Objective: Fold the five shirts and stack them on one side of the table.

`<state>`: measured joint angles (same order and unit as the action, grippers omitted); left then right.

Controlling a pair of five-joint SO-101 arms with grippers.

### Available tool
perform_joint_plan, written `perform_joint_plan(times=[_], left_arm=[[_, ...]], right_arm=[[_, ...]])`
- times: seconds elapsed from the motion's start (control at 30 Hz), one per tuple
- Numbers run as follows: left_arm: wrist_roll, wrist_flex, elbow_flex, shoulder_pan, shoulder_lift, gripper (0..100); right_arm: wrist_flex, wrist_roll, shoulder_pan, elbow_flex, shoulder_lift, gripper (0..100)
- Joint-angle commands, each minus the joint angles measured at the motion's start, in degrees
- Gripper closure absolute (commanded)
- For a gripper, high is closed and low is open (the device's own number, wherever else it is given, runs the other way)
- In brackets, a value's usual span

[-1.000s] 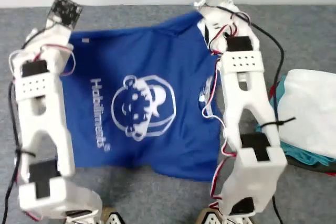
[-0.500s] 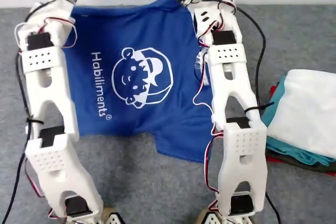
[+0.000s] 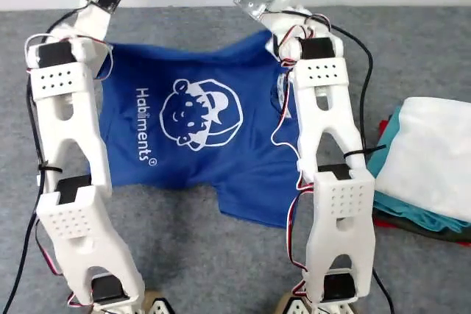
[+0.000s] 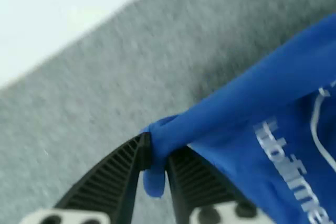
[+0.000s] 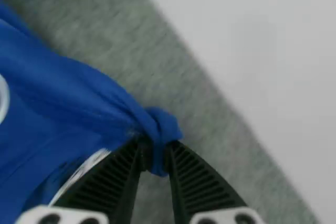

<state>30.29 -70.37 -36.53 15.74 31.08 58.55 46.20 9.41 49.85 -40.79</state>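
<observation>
Shirt point(image 3: 199, 119) bunched in left claw point(image 4: 157, 153), right claw point(image 5: 156, 150)

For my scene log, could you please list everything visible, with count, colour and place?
table: one, grey, under everything.
blue shirt: one, blue with white print, spread mid-table.
folded pile: one, white on top, teal, dark and red beneath, right side.
left arm, right arm: two, white, flanking the blue shirt.
left end effector: one, black, shut on a far shirt corner.
right end effector: one, black, shut on the other far corner.
</observation>
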Motion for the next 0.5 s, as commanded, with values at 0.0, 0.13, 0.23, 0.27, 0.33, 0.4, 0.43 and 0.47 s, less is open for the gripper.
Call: perform_joint_plan(times=[0.0,0.13,0.23,0.27,0.33,0.4,0.43,0.47], left_arm=[[1.67,-5.01,-2.59,1.14,-0.62,99],[6.68,-10.2,0.22,1.23,-0.62,99],[9.67,-12.13,5.05,1.23,-0.62,99],[10.2,-12.22,6.81,1.32,-0.62,99],[10.64,-12.22,9.71,1.58,-0.7,99],[10.73,-12.13,11.38,2.29,-0.7,99],[10.73,-12.13,11.91,2.64,-0.7,99],[10.73,-12.22,12.18,3.08,-0.7,99]], right_arm=[[13.76,0.35,0.48,3.34,8.22,98.8],[25.89,0.09,0.57,3.34,11.12,98.8],[34.42,0.09,1.1,3.34,12.53,98.8],[37.32,0.09,1.36,3.34,12.88,98.8],[43.12,-1.05,1.98,3.34,13.67,98.8],[44.62,-4.13,2.24,2.73,15.08,98.8],[44.53,-5.63,2.07,1.93,16.48,98.8],[44.53,-6.59,2.24,0.97,17.98,98.8]])
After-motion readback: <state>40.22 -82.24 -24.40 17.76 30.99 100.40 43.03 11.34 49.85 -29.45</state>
